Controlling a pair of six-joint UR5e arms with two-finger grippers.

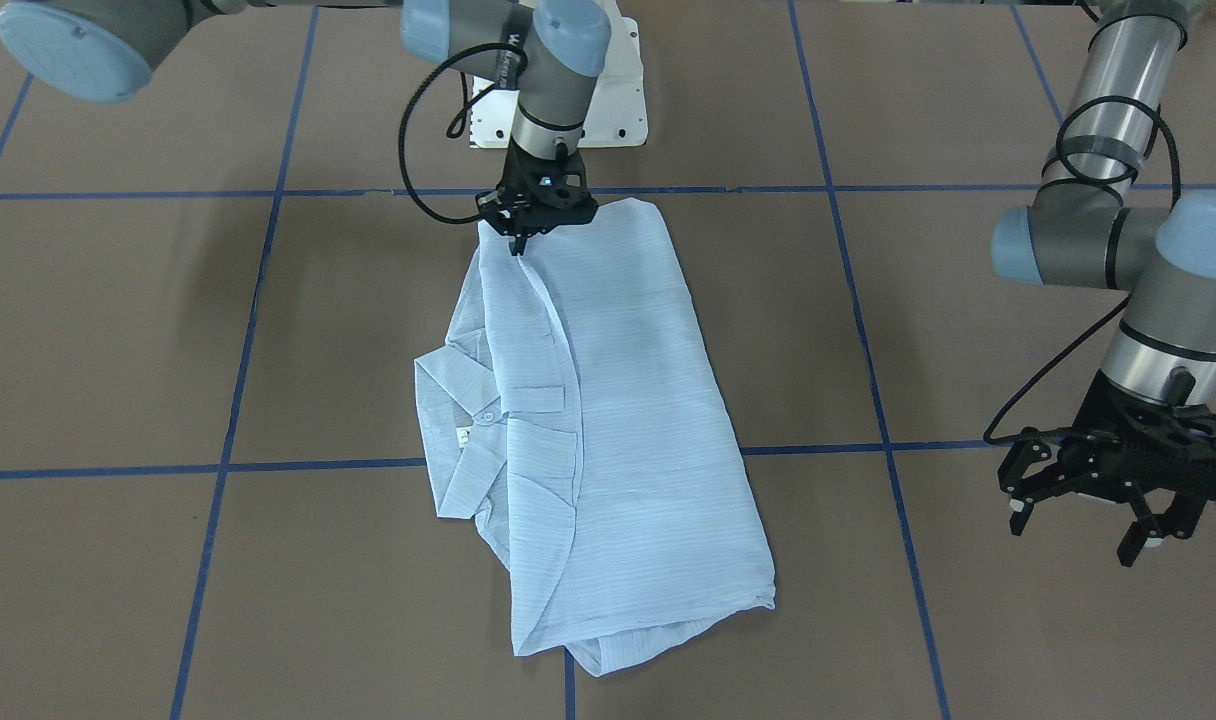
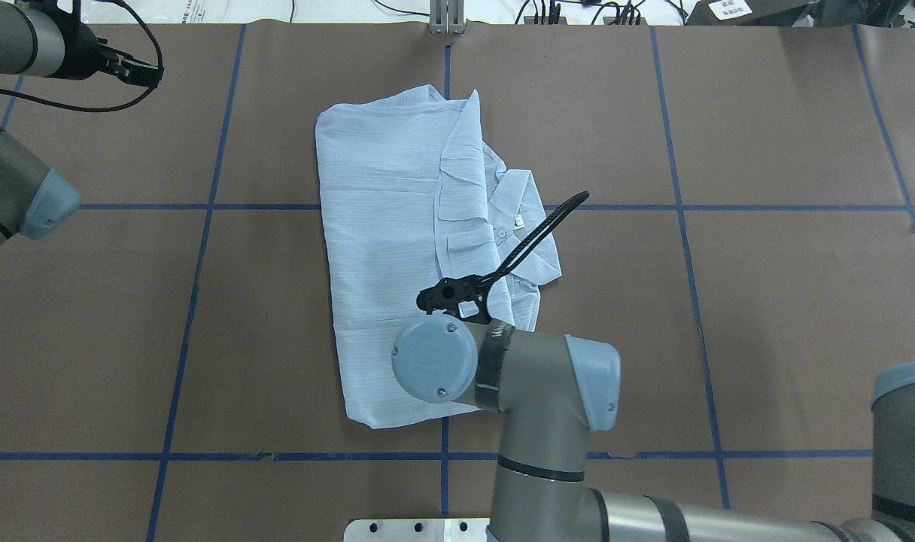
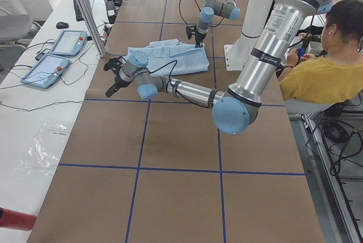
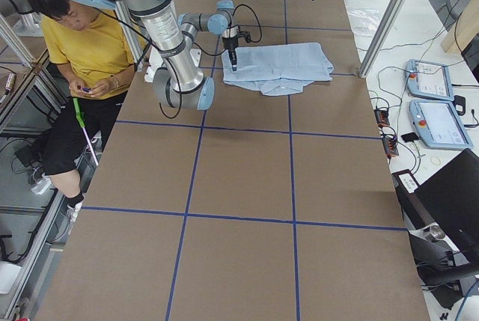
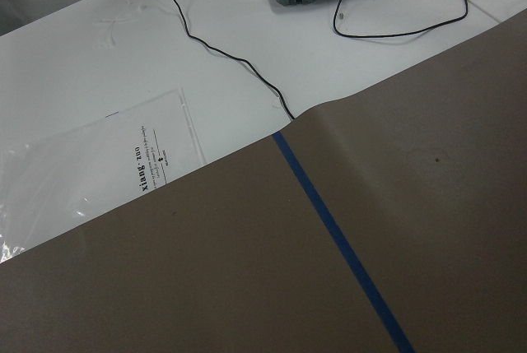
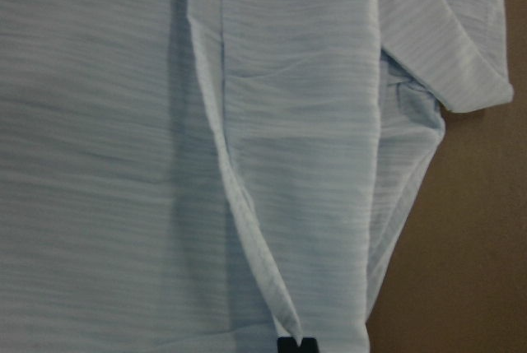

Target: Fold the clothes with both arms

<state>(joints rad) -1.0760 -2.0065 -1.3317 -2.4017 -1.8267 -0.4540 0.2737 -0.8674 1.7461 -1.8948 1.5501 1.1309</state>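
In the left wrist view, a clear plastic sleeve (image 5: 99, 180) at centre-left carries sideways black print reading "xiang", then what looks like "zuo". The finer lines beside it are too small to read.

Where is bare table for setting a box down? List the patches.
Widest: bare table on the robot's right of the shirt. Also between shirt and left gripper. Crowded: the shirt's edge nearest the robot, under the right gripper.

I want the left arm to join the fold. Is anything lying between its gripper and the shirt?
Nothing visible does: only bare brown table lies between the open left gripper and the shirt.
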